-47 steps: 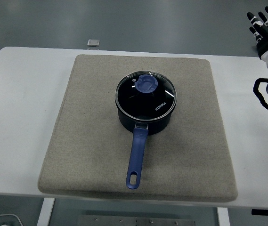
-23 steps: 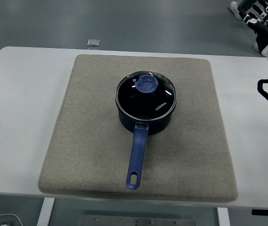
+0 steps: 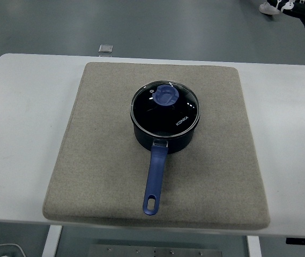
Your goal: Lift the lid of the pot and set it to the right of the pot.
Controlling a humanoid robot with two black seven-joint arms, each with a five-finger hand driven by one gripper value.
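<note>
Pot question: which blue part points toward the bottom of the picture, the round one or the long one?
The long blue handle, sticking out from the pot. The round knob sits atop the lid.

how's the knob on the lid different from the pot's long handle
The knob is round and squat, sitting centred on the glass lid; the handle is long and narrow, reaching toward the table's near edge. The handle has a hole at its end; the knob shows none. Both are blue.
</note>
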